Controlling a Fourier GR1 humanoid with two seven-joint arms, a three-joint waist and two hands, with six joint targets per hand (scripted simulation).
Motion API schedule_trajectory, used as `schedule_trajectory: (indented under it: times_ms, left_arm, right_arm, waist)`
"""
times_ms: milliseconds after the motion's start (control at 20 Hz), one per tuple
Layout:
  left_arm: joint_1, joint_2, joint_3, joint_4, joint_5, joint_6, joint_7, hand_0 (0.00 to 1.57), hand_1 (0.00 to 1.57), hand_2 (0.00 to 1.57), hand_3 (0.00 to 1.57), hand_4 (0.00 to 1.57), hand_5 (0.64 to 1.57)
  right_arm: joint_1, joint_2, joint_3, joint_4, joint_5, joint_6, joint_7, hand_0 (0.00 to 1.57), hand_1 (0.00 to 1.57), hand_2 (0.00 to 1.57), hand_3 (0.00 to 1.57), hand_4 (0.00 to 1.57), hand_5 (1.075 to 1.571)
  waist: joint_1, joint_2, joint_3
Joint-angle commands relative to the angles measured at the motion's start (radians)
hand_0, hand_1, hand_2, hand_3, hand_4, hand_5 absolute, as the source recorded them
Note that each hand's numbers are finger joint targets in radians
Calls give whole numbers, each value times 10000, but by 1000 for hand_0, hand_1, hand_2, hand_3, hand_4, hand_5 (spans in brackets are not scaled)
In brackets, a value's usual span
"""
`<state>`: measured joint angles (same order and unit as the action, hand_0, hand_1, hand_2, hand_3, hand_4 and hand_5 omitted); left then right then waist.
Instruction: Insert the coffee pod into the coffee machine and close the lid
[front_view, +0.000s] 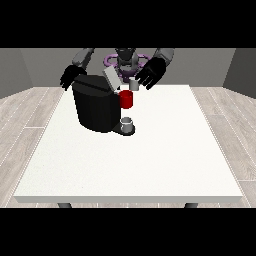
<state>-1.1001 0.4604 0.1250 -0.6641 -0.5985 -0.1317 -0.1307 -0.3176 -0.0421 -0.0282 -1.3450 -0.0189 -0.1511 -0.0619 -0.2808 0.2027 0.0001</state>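
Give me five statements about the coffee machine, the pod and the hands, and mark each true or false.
1. The coffee machine has its lid raised. True.
2. A grey cup stands on the machine's base. True.
3. The hand at the view's right is curled round the coffee pod. False: its fingers are spread, the pod beside it.
4. The machine's front part is blue. False: red.
5. The table is black. False: white.

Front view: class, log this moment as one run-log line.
lid: open | small grey coffee pod: beside robot hand at view's right | black coffee machine: pod not yet inserted
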Motion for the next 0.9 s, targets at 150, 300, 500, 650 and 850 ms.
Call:
schedule_trajectory:
  times_ms: [150,300,500,650,850]
  left_arm:
    - [-827,351,44,198,-201,-329,438,1262,1262,1297,1237,494,1571]
    - [-189,-312,-184,71,-233,-32,-89,1306,1306,1328,1245,487,1571]
    - [-511,587,235,499,-165,-329,-161,1283,1283,1314,1222,504,1571]
    - [-353,34,64,435,-341,151,41,1316,1316,1328,1225,510,1571]
    - [-938,-545,-173,185,-401,-80,569,1251,1251,1294,1208,506,1571]
  right_arm:
    - [-332,-81,-111,-149,-60,5,126,0,0,0,0,519,1571]
    - [-184,-2,-210,-182,-36,-261,338,0,0,0,0,517,1571]
    - [184,12,111,-647,-83,140,114,0,0,0,0,525,1571]
    - [122,-319,-213,-631,-388,400,498,0,0,0,0,512,1571]
    - [-144,-5,-255,76,-139,-21,-125,0,0,0,0,513,1571]
  waist:
    - [-160,281,2]
    - [103,90,0]
    - [-307,466,-1]
    - [-434,338,-1]
    - [-28,390,4]
